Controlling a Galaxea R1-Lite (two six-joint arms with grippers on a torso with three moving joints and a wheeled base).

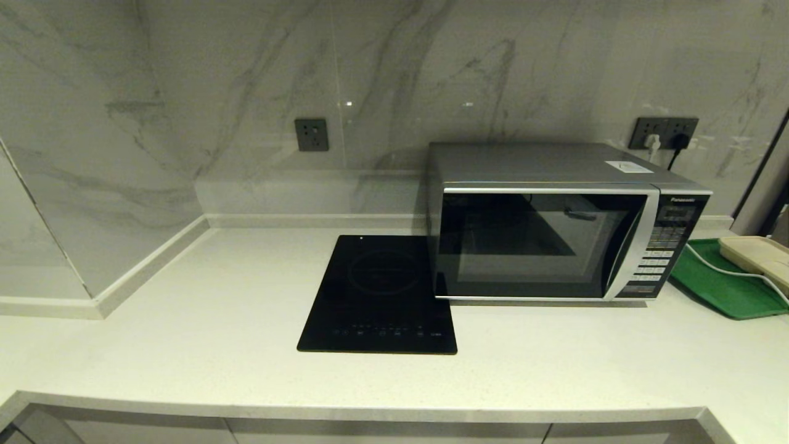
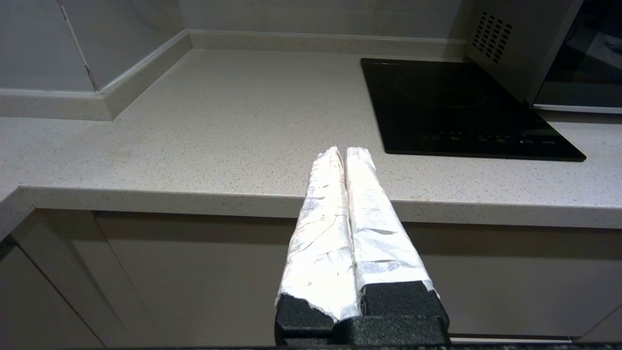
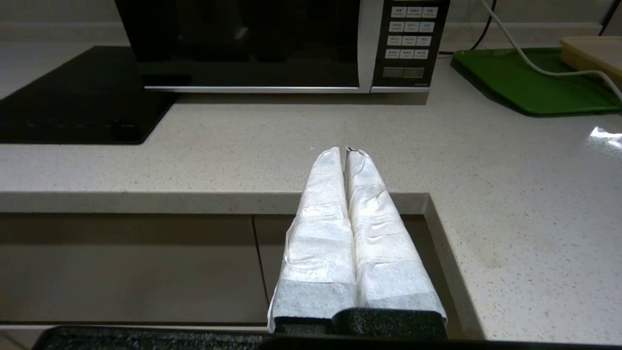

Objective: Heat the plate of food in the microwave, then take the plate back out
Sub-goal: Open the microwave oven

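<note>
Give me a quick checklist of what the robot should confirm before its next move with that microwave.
1. Microwave door shut: ok, it needs opening first.
2. Plate of food located: not ok, no view shows it.
3. Right tool free: ok, shut and empty, before the counter edge.
4. Left tool out of the way: ok, shut, by the counter edge.
5. Counter before the door free: ok.
6. Microwave plugged in: cannot tell, though a black cord runs from the wall socket down behind it.
</note>
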